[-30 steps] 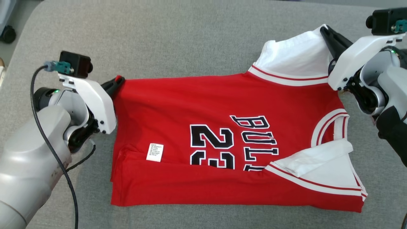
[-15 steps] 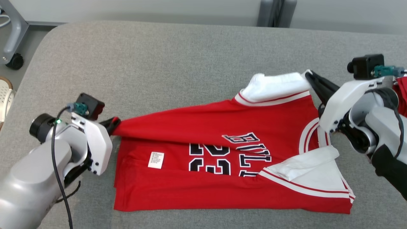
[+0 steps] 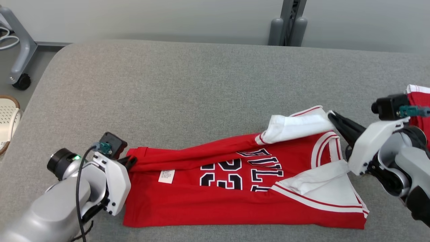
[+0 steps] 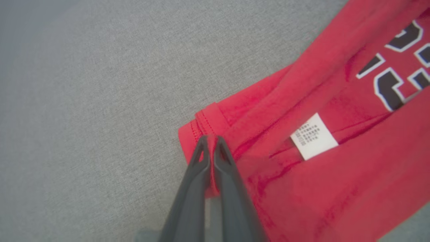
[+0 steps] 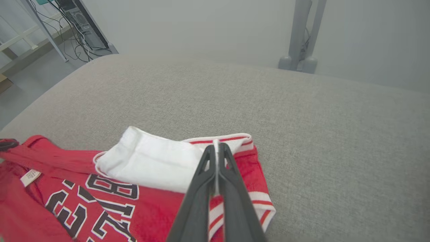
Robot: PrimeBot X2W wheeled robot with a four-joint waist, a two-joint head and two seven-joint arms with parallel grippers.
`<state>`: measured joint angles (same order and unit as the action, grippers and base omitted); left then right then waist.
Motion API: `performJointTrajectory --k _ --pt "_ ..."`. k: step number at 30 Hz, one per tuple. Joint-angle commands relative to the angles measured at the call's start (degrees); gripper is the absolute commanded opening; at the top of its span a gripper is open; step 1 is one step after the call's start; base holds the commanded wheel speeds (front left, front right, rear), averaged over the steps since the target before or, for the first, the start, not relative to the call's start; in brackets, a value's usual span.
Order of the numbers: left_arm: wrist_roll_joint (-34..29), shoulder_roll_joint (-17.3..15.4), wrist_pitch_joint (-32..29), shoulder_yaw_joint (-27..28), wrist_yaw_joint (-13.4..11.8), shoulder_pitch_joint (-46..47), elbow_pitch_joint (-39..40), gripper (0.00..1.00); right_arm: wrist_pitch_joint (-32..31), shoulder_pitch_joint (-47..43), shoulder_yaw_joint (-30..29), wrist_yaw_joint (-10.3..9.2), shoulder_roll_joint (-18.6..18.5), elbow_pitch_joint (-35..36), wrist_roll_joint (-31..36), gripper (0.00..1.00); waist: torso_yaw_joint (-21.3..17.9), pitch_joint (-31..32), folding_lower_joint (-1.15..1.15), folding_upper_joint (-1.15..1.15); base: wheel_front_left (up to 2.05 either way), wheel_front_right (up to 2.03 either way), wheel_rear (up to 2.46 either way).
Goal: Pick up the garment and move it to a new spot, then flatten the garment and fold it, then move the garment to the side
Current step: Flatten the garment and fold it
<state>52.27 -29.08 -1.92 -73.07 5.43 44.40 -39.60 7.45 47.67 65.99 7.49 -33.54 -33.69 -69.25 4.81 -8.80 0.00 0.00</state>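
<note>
The garment (image 3: 215, 198) is a red basketball jersey with black lettering, white trim and white sleeves, lying on the grey padded table (image 3: 188, 94). Its far long edge is being carried over toward the near edge. My left gripper (image 3: 132, 160) is shut on the jersey's far hem corner (image 4: 201, 126) at the left. My right gripper (image 3: 331, 116) is shut on the white sleeve's plain edge (image 5: 220, 141) at the right. A white care label (image 4: 314, 136) shows on the red cloth (image 5: 30, 177).
Another red and white piece of cloth (image 3: 420, 104) lies at the table's right edge behind my right arm. A grey post (image 3: 289, 23) stands behind the table. A wheeled frame leg (image 3: 20, 43) and a pale basket (image 3: 8, 121) sit on the floor at the left.
Both grippers have drawn the jersey's far edge toward the near edge, so the visible top panel has narrowed. The head camera has tilted up, showing the table's far edge and the wall.
</note>
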Motion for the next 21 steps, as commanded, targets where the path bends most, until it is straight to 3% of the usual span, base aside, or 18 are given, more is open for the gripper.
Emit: performJointTrajectory --k 1,11,21 --pt "-0.6 0.0 0.3 0.0 -0.6 -1.1 0.0 0.0 -0.6 -1.6 -0.1 0.01 -1.0 1.1 -0.9 0.0 0.0 0.4 0.0 0.0 0.0 0.0 0.0" --pt "-2.2 0.4 0.3 -0.1 -3.2 -5.5 0.7 0.0 -6.7 -9.7 -2.1 0.01 -7.3 10.7 -2.8 0.0 -0.8 2.6 0.0 0.0 0.0 0.0 0.0" --pt "-4.2 -0.1 0.3 -0.2 -4.7 -8.4 2.4 0.0 -14.1 -18.0 -8.1 0.01 -12.6 21.1 -2.5 0.0 -1.8 4.0 0.0 0.0 0.0 0.0 0.0"
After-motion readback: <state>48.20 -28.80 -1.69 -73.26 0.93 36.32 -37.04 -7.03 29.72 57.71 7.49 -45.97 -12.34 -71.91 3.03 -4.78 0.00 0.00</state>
